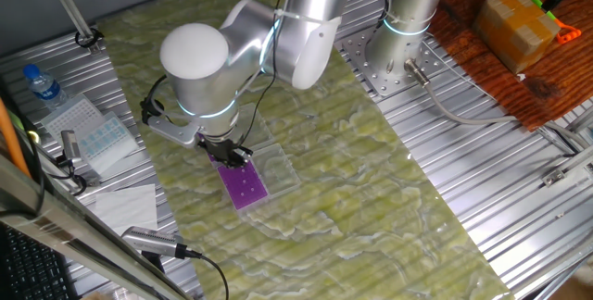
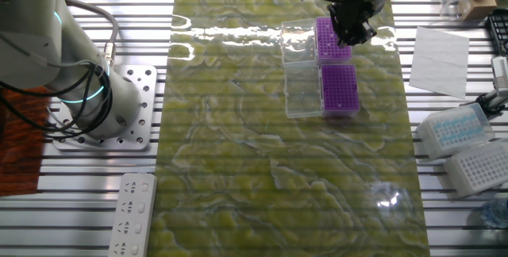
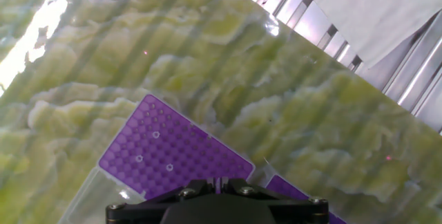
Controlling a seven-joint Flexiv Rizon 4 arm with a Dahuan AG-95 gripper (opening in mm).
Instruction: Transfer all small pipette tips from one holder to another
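The hand [image 2: 352,28] hangs low over the far purple rack [image 2: 327,39]; its fingers are pressed together, but whether they hold anything cannot be told. In the hand view the dark housing shows along the bottom edge.

That hand view best resolves the small pipette tips [image 3: 156,135]: three pale rings sit in the near purple rack [image 3: 166,155], two towards its left part and one nearer the middle, each in its own hole, the other holes dark. A corner of the second rack peeks out at the lower right.

The other fixed view shows what the hand view cannot: two purple racks end to end, each beside a clear lid [image 2: 300,98] folded open to its left, all on the green mat [image 2: 238,146] covering the bench [image 2: 95,209]. Tips are just pale dots there.

The remaining fixed view has the arm covering one rack, leaving a single purple top [image 1: 243,187] visible.
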